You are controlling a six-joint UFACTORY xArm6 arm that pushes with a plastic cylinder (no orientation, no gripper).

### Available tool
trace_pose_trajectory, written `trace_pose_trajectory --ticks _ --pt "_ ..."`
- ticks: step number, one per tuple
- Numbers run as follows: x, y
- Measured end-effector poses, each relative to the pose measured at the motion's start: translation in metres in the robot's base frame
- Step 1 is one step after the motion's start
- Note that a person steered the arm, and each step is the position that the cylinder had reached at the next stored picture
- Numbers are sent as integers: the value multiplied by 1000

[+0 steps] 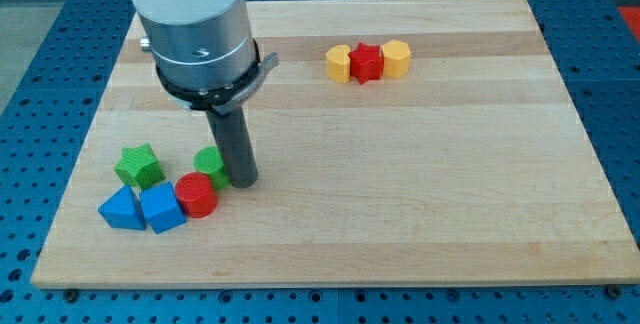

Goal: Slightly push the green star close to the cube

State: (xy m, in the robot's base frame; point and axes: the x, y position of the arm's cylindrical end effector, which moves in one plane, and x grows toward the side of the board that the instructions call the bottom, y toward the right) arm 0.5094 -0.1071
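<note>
Rod fitted instead of fingers, so nothing to open or hold; my tip [243, 181] planted on desk [420, 184], touching green block [211, 164] on its right

Green star [138, 165] at view's lower left, just above blue cube [161, 207], small gap between; tip well right of star, wrong side for pushing it down

Blue triangular block [121, 208], red cylinder [196, 195] flank cube

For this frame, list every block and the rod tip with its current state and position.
my tip: down on the board, beside the green round block.
green star: flat, above the blue blocks.
blue cube: touching the red cylinder.
blue triangular block: against the cube.
red cylinder: upright.
green round block: partly hidden by the rod.
yellow heart, red star, yellow hexagon: touching in a row.
</note>
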Motion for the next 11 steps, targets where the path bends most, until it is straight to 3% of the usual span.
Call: trace_pose_trajectory --ticks 2,4,8,11 --pt "-20 -7" --pt "-69 -8" --pt "-62 -176" --pt "-25 -119"
